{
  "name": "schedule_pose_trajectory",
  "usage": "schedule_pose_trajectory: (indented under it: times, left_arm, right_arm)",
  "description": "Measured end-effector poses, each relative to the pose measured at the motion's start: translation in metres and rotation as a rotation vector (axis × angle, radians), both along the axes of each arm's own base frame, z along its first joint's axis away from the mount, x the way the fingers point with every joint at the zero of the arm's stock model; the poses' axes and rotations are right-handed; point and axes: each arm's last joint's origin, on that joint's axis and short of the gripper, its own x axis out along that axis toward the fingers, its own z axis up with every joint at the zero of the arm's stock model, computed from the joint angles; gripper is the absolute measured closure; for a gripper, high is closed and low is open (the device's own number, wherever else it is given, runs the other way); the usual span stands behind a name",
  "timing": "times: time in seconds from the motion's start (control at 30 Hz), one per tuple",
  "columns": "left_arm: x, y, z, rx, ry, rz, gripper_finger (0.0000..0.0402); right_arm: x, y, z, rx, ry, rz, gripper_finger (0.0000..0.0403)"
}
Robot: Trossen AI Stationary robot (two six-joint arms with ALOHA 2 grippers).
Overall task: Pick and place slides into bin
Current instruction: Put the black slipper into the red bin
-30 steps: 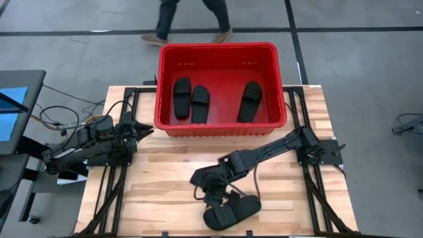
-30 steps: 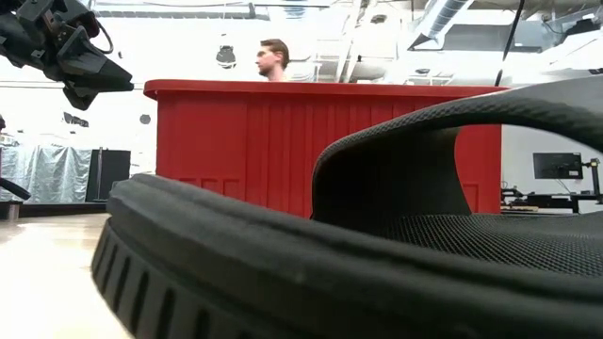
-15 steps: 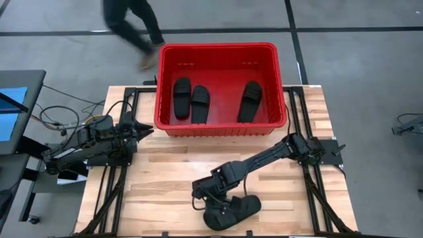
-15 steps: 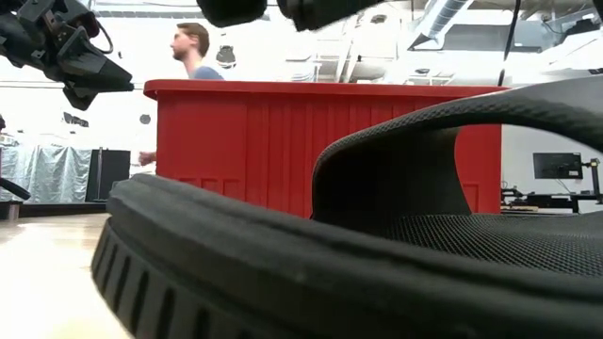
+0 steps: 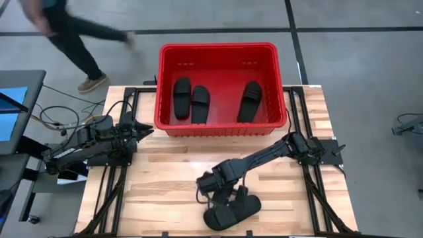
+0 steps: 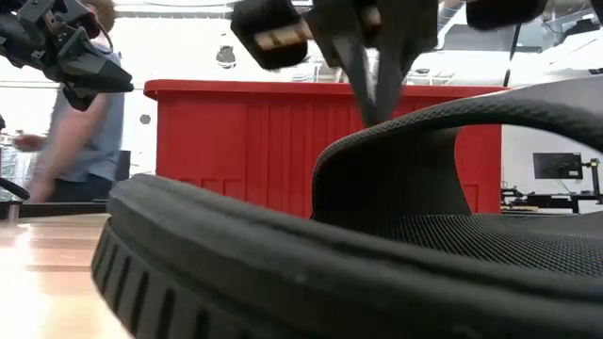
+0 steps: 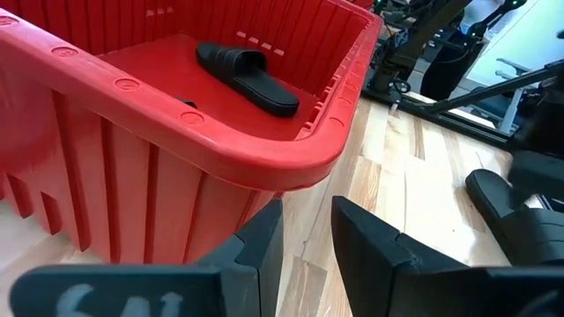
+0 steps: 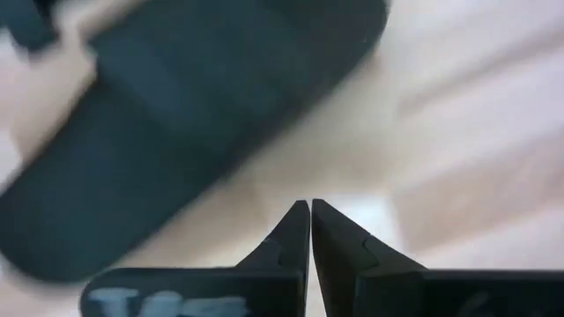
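High view says we're three quarters done, I'd guess. Nearest, at 6 o'clock on the table (image 5: 165, 178), the last sandal (image 5: 232, 210) lies flat, with the right gripper (image 5: 228, 196) just above its strap, fingers pinched together and empty. Left gripper (image 5: 144, 129) waits at 9 o'clock, slightly parted. At 12, the bin (image 5: 221, 125) holds three sandals (image 5: 200, 103).
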Motion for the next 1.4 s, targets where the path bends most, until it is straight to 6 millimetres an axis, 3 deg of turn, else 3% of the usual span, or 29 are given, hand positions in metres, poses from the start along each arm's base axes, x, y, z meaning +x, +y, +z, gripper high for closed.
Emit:
schedule_pose_trajectory:
  times: [0.13, 0.37, 0.6, 0.77, 0.9, 1.07, 1.17, 1.27, 1.4]
  left_arm:
    - [0.000, 0.000, 0.000, 0.000, 0.000, 0.000, 0.0313]
    - [0.000, 0.000, 0.000, 0.000, -0.001, 0.000, 0.0313]
    - [0.000, 0.000, 0.000, 0.000, -0.001, 0.000, 0.0313]
    - [0.000, 0.000, 0.000, 0.000, -0.001, 0.000, 0.0313]
    - [0.000, 0.000, 0.000, 0.000, -0.001, 0.000, 0.0313]
    - [0.000, 0.000, 0.000, 0.000, 0.000, 0.000, 0.0313]
    - [0.000, 0.000, 0.000, 0.000, 0.000, 0.000, 0.0313]
    - [0.000, 0.000, 0.000, 0.000, 0.000, 0.000, 0.0313]
    - [0.000, 0.000, 0.000, 0.000, 0.000, 0.000, 0.0313]
  right_arm:
    - [-0.005, -0.014, -0.001, -0.047, 0.084, -0.016, 0.0392]
    - [-0.016, -0.013, 0.005, -0.074, 0.175, -0.072, 0.0374]
    - [-0.021, -0.031, 0.010, -0.046, 0.341, -0.351, 0.0367]
    - [-0.020, -0.049, 0.054, 0.149, 0.249, -0.548, 0.0396]
    - [-0.034, -0.065, 0.117, 0.292, 0.041, -0.692, 0.0396]
    - [-0.084, -0.080, 0.204, 0.435, -0.282, -0.805, 0.0396]
    - [-0.124, -0.073, 0.245, 0.529, -0.503, -0.821, 0.0401]
    - [-0.153, -0.059, 0.256, 0.657, -0.699, -0.771, 0.0400]
    - [-0.175, -0.044, 0.216, 0.787, -0.775, -0.713, 0.0399]
